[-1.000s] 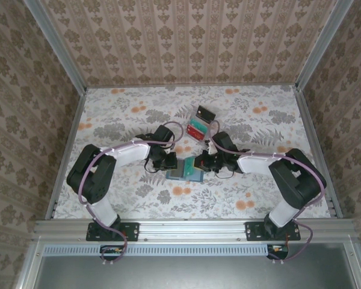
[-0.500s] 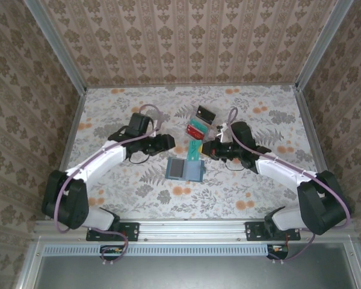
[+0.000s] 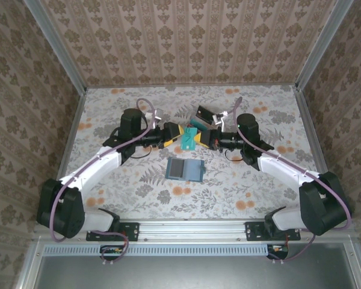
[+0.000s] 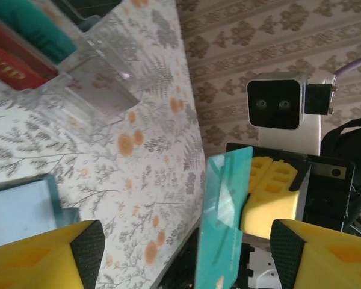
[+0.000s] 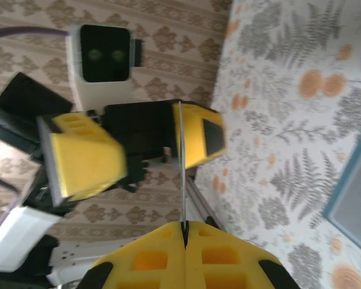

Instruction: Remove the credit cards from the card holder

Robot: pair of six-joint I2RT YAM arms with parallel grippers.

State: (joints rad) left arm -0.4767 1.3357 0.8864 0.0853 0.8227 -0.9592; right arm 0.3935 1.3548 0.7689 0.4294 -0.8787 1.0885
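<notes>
Card holder (image 3: 185, 170) on table (image 3: 228, 194); card (image 3: 190, 139) behind it, box (image 3: 201, 120) farther back.

Gold letters, apparently "VIP", are showing on the red card (image 4: 6, 57); nothing else is reading legibly

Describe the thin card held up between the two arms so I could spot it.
At the middle of the flowered table, just beyond the card holder, the two arms meet. The teal card is pinched in the right gripper, facing the open left gripper; unlike the cards in the clear box behind, it is off the table.
</notes>
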